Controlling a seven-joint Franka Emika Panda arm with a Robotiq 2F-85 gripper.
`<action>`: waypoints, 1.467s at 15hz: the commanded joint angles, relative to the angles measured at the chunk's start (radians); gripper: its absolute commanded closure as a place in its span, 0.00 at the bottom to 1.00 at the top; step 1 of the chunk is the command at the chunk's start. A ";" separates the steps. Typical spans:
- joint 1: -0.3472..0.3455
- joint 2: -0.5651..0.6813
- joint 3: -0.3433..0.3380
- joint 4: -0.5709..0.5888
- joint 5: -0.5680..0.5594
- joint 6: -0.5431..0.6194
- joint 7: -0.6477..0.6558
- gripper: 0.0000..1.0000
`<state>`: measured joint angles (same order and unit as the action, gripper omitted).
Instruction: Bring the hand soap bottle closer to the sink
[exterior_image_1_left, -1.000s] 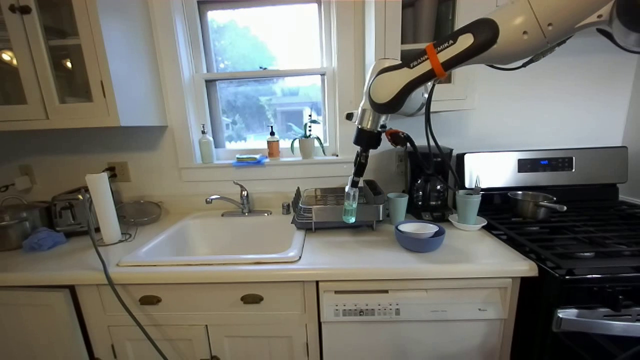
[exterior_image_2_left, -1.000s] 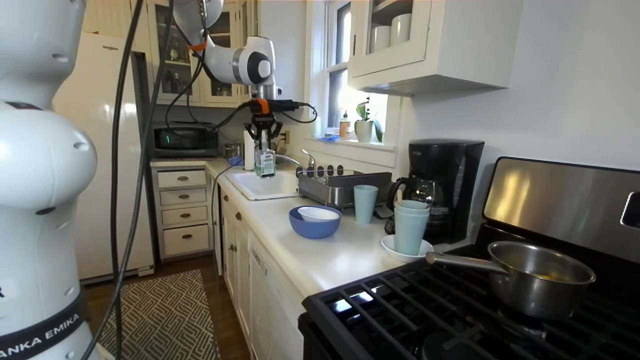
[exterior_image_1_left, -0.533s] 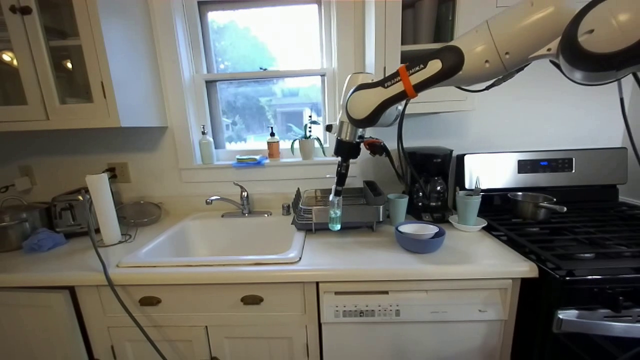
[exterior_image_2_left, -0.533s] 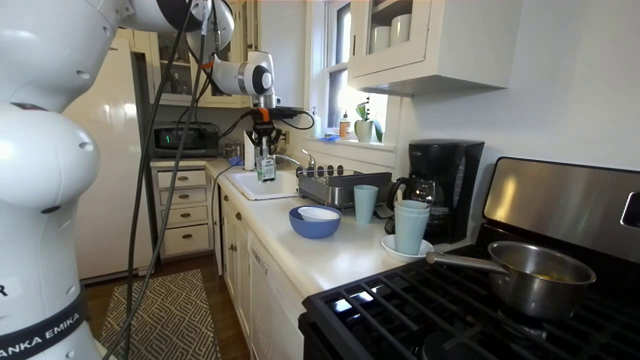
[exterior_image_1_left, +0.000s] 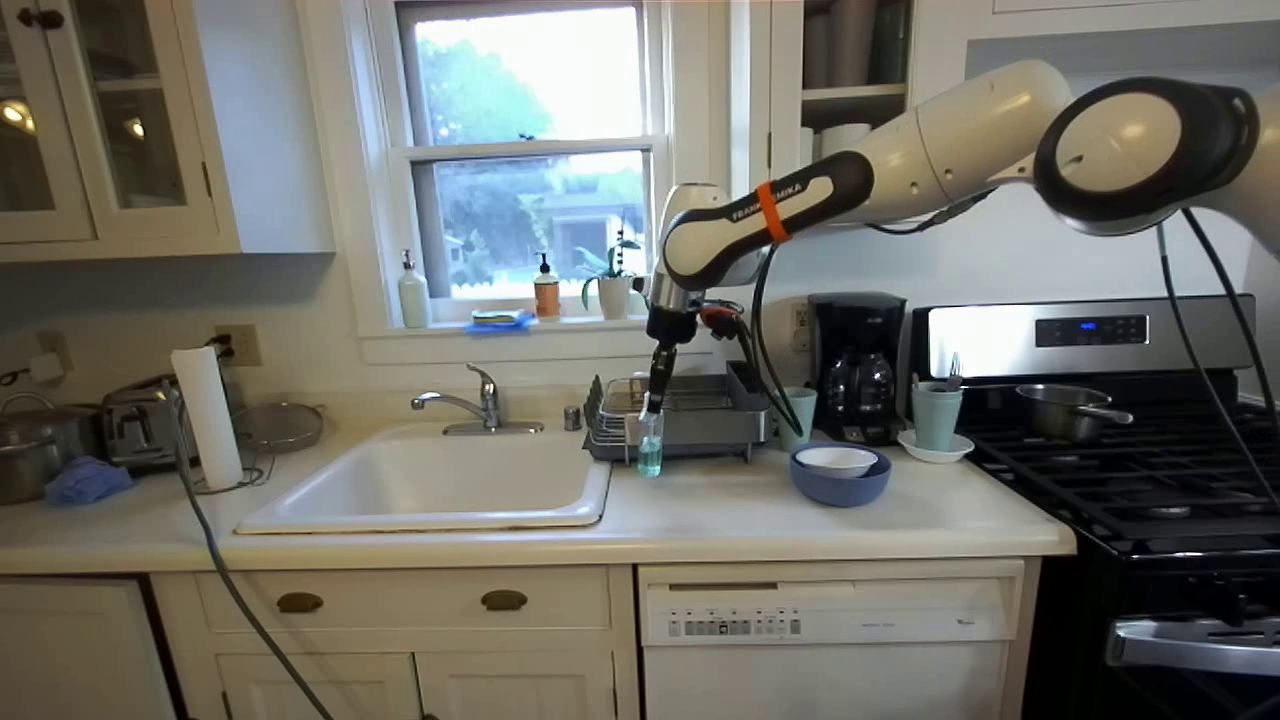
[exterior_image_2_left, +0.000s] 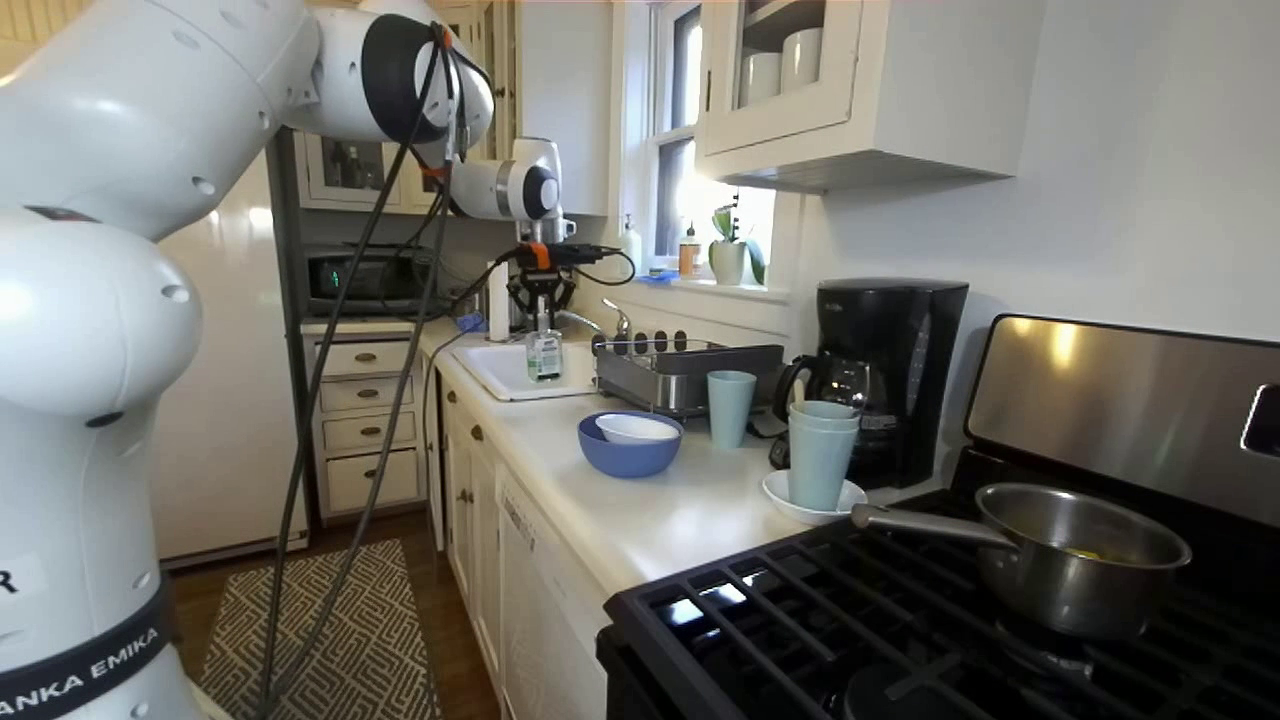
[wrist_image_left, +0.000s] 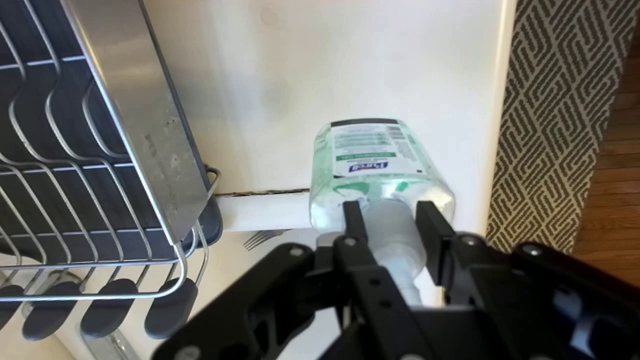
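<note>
- One black tool (wrist_image_left: 389, 215) holds tight to the pale neck of the hand soap bottle (wrist_image_left: 377, 155), with its two fingers (wrist_image_left: 354, 220) on either side.
- The hand soap bottle is see-through green, and its label says Purell.
- It is almost straight up and down.
- It is over the tabletop (exterior_image_1_left: 720, 520), just beside the sink (exterior_image_1_left: 470, 470), and I can't tell if its bottom touches the tabletop.
- The gray dish rack (exterior_image_1_left: 705, 430) is right behind it in an exterior view.
- A shiny faucet (exterior_image_1_left: 489, 403) is at the back of the sink.
- In the wrist view, the tips of a fork (wrist_image_left: 260, 238) show in the sink.
- A blue bowl (exterior_image_1_left: 840, 489) with a white bowl (exterior_image_1_left: 836, 460) inside it sits on the tabletop, well apart from the sink.
- Near the bowls are a light blue-green cup (exterior_image_2_left: 731, 410) and a black coffee maker (exterior_image_2_left: 890, 310).
- A metal pan (exterior_image_2_left: 1080, 575) sits on the black stove (exterior_image_2_left: 740, 630).
- On the windowsill (exterior_image_1_left: 440, 345) are a pale bottle (exterior_image_1_left: 413, 295), an orange bottle (exterior_image_1_left: 546, 292) and a plant (exterior_image_1_left: 613, 296) in a light pot.
</note>
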<state>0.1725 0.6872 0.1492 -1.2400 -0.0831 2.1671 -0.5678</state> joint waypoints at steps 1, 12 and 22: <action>0.020 0.113 -0.013 0.172 -0.041 -0.070 0.054 0.92; 0.025 0.294 -0.050 0.425 -0.048 -0.181 0.127 0.92; 0.007 0.297 -0.028 0.513 -0.005 -0.316 0.095 0.08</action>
<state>0.1815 0.9894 0.1081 -0.7817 -0.1054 1.9352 -0.4642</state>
